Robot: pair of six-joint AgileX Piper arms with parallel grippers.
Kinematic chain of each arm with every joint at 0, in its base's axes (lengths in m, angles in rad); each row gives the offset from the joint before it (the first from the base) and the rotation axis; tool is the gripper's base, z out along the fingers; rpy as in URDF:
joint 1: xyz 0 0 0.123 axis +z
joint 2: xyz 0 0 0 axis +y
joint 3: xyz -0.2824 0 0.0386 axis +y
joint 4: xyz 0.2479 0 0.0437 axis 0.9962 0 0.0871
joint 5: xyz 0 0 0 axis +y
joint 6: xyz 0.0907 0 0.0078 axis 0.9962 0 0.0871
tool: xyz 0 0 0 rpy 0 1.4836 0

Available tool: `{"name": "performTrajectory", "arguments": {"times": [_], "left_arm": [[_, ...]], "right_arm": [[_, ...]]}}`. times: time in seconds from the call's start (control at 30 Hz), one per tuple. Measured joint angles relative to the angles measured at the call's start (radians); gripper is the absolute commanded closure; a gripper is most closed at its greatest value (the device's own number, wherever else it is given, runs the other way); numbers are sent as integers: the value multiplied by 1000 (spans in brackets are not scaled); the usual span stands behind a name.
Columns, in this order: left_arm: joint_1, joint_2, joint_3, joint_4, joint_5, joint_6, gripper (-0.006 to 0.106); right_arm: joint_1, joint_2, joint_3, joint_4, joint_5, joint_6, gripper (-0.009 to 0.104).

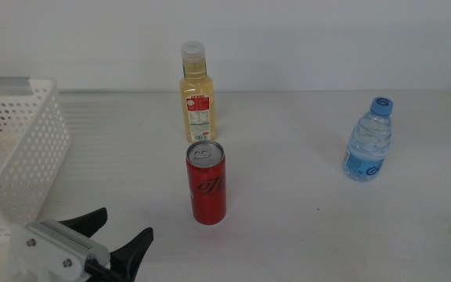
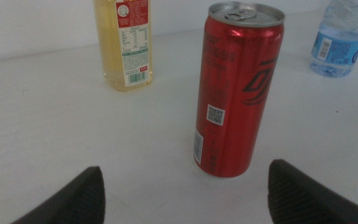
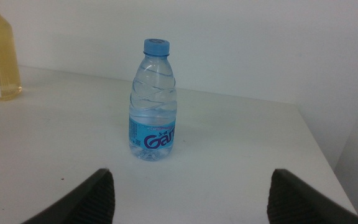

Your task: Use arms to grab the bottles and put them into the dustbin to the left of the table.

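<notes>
Middle view: left gripper [image 1: 124, 225] spread wide, near-left of red can [image 1: 207, 182], aimed to straddle it. Right gripper [image 3: 190, 186] wide, facing water bottle [image 3: 153, 102].

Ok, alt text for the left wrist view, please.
A red can stands upright on the white table, centred ahead of the left gripper, whose open fingers are apart from it. Behind stand a juice bottle and a water bottle.
</notes>
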Motion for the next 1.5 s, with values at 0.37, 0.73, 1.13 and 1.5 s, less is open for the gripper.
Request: {"name": "performTrajectory", "arguments": {"times": [0.37,0.73,1.13,1.5], "left_arm": [[0,1,-75,51,8,64,18],[0,51,-232,89,97,39,18],[0,295,-350,149,3,-24,18],[0,400,-462,221,0,-53,18]], "right_arm": [[0,0,0,0,0,0,31],[0,0,0,0,0,0,31],[0,0,0,0,0,0,31],[0,0,0,0,0,0,31]]}}
